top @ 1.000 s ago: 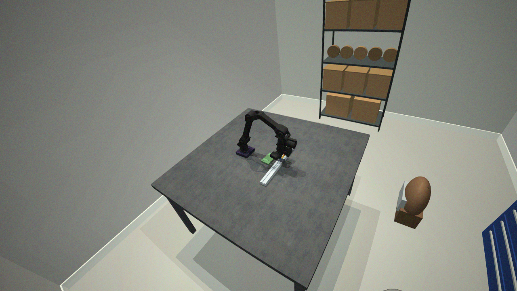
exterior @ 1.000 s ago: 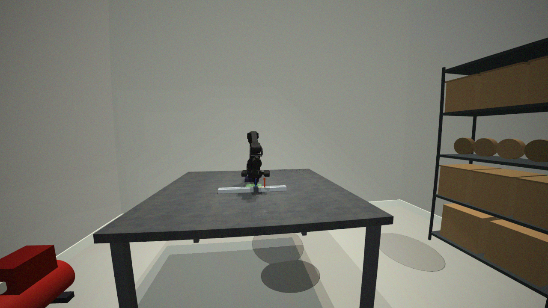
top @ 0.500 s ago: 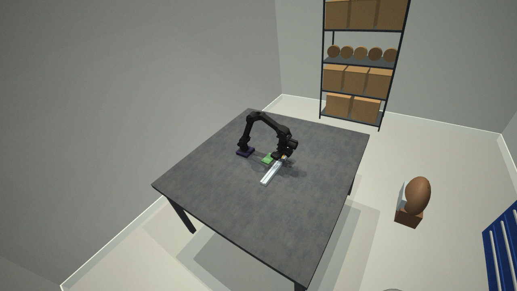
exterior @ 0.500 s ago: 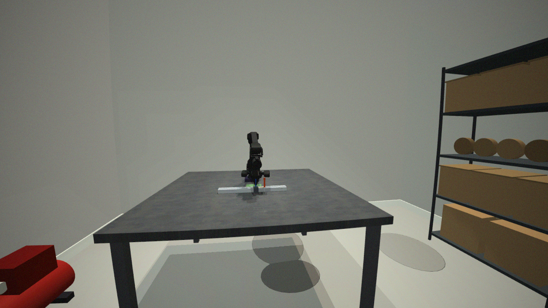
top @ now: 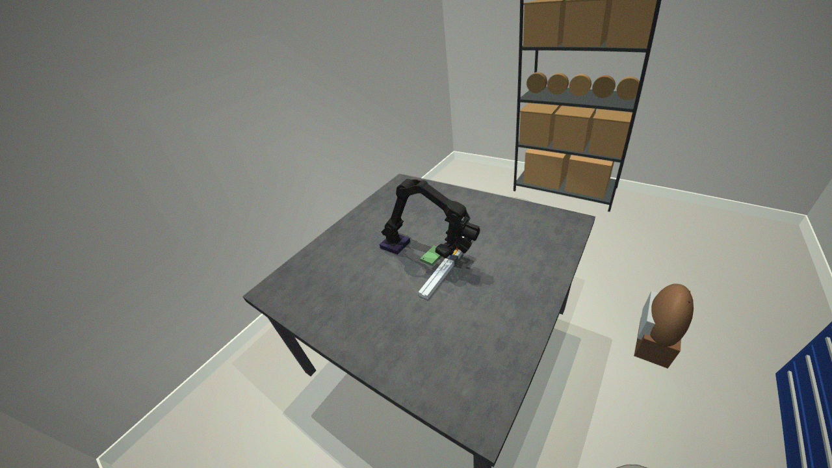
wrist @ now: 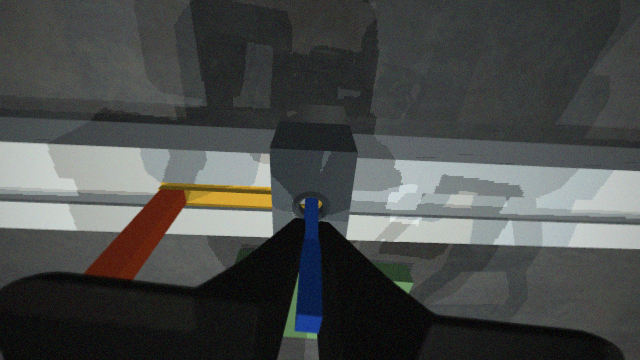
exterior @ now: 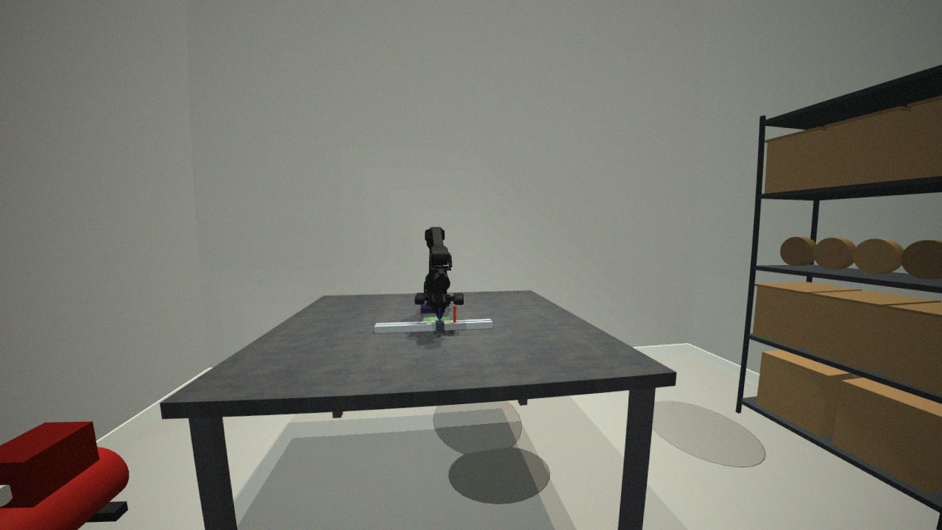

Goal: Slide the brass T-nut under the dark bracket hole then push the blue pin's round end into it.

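On the grey bench, the nut sits in the slot, reaching under the bracket from nine o'clock in the wrist view; the end effector pinches the blue pin at the hole, insertion apparently remaining.

Grey walls w/ pale skirting, off-white flr. Dk grey counter on dk legs. Blk shelf unit nr far wall w/ brown boxes & round pcs.
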